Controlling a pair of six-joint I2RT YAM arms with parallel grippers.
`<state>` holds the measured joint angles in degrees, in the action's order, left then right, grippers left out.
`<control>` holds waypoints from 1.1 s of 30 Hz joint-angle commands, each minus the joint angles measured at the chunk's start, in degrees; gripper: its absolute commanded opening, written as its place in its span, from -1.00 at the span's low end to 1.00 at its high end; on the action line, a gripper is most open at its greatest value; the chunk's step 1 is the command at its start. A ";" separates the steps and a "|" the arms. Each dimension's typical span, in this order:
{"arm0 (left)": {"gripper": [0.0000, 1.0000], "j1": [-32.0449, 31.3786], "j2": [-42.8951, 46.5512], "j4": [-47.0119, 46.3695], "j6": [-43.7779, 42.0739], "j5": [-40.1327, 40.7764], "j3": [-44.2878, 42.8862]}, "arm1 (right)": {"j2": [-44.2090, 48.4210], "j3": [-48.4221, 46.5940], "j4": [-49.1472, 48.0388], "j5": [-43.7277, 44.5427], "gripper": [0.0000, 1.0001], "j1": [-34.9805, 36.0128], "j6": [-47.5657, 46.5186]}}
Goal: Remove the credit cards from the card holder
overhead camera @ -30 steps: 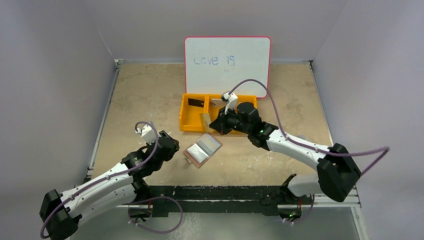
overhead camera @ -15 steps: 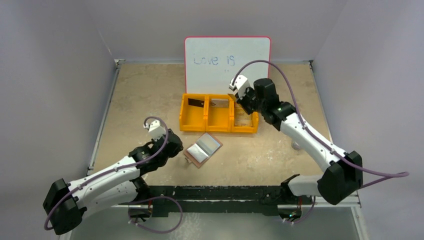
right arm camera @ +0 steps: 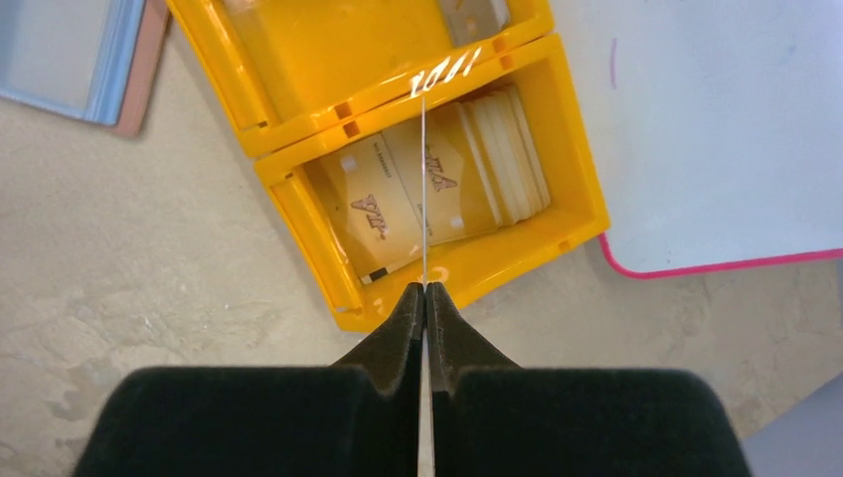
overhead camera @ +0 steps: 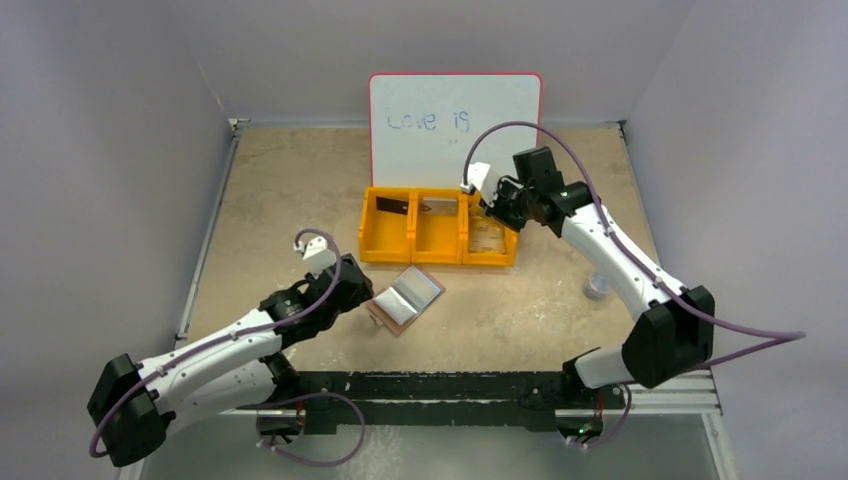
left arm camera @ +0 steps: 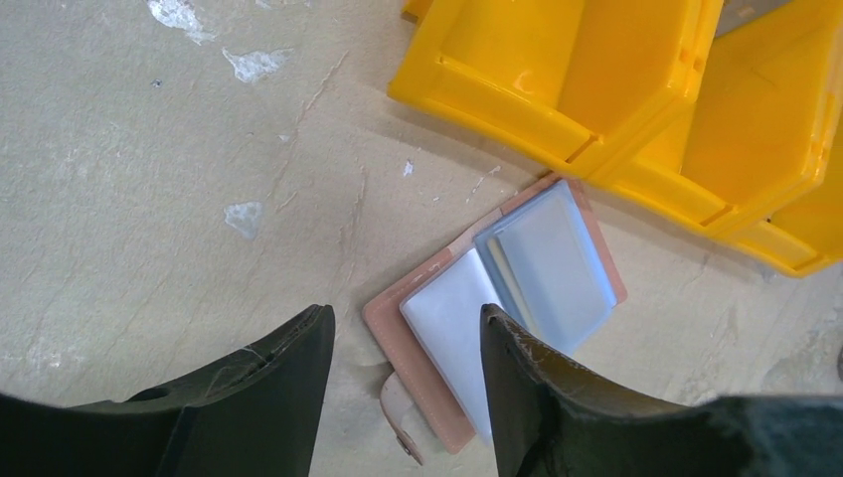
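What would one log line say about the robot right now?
left gripper: open, above brown bifold card holder | right gripper: shut on thin edge-on card | over orange plastic tray, right compartment, beige cards inside

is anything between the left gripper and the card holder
Nothing visible does: the card holder lies open on the table just beyond the left gripper, whose jaws stand apart and empty.

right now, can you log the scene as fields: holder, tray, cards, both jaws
card holder: lying open, in front of the tray
tray: orange, three compartments
beige cards: inside the tray's right-hand compartment
left jaws: open, over the holder's near edge, nothing held
right jaws: shut on a thin card seen edge-on, above the right-hand compartment
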<state>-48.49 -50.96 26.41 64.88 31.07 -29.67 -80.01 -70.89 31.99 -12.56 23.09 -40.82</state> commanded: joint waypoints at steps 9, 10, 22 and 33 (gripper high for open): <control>0.15 -0.03 3.05 2.28 -1.17 2.46 -2.85 | -6.87 -2.15 6.07 -3.54 -1.00 -1.58 -6.01; 0.15 -0.03 3.20 2.57 -1.06 2.57 -2.85 | -7.44 -2.14 5.93 -3.53 -1.00 -1.70 -6.09; 0.15 -0.03 6.09 5.45 -1.05 4.07 -2.94 | -13.22 -5.35 7.19 -3.41 -1.00 -3.10 -6.64; 0.16 0.00 7.36 6.84 -1.92 4.92 -3.44 | -21.59 -9.52 9.58 -1.25 -1.00 -3.08 -6.94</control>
<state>-48.49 -44.73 32.62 64.79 34.02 -30.52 -99.92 -77.23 39.00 -14.46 20.18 -46.78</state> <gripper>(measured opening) 0.574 0.005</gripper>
